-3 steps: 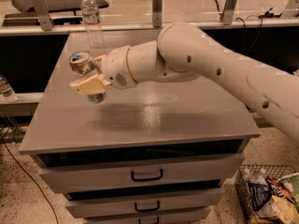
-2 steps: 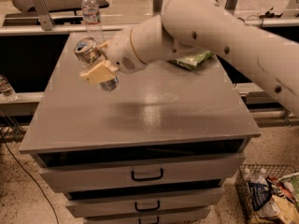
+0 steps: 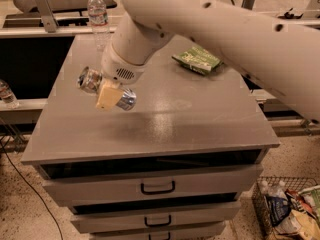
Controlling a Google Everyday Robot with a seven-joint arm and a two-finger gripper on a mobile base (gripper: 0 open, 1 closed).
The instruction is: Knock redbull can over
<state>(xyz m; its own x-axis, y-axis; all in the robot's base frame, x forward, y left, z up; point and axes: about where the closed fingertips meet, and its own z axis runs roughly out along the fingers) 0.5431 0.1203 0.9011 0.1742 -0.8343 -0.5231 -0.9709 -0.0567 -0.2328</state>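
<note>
The redbull can [image 3: 90, 79] is a slim silver can. It lies tilted almost on its side, shiny top to the left and its other end [image 3: 127, 100] to the right, over the left part of the grey cabinet top [image 3: 165, 126]. My gripper [image 3: 107, 93] is shut around the can's middle, and a tan finger pad [image 3: 108, 96] covers its front. The can hangs clear of the surface. The thick white arm comes down from the upper right.
A clear water bottle [image 3: 98, 15] stands at the back left of the top. A green snack bag [image 3: 197, 59] lies at the back right. Drawers with black handles [image 3: 157, 187] are below. A wire basket of packages [image 3: 287, 207] sits on the floor at the right.
The gripper has moved with the can toward the front of the cabinet top. The can has tipped from a slight lean to nearly horizontal. The arm has swung up and back, uncovering the snack bag.
</note>
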